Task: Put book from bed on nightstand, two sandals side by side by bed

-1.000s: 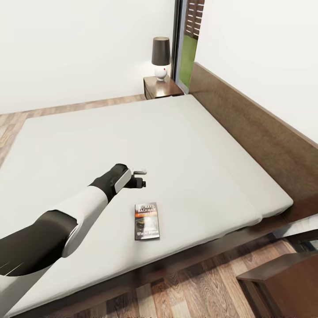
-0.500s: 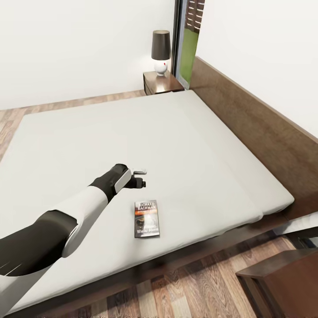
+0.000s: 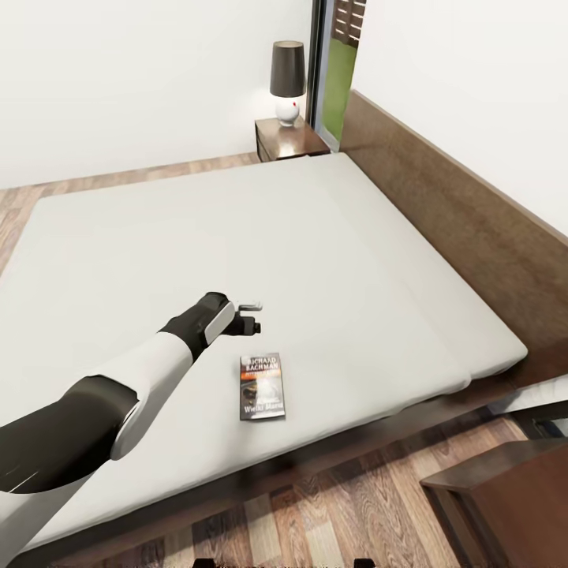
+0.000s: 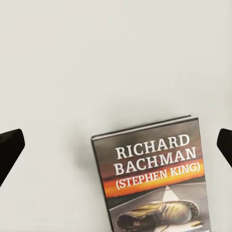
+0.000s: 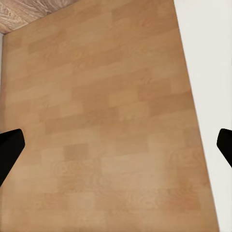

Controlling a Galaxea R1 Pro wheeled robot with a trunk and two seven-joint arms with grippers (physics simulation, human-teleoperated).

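The paperback book lies flat on the bed's mattress, by the long edge nearest me. The left claw hovers spread open just beyond it. Thin, light, stiff: likely best pinched across an edge.

Book flat on the bed, near its front edge; left gripper just behind; nightstand beyond the far corner.

A bedroom: wide bed, nightstand (lamp on top).
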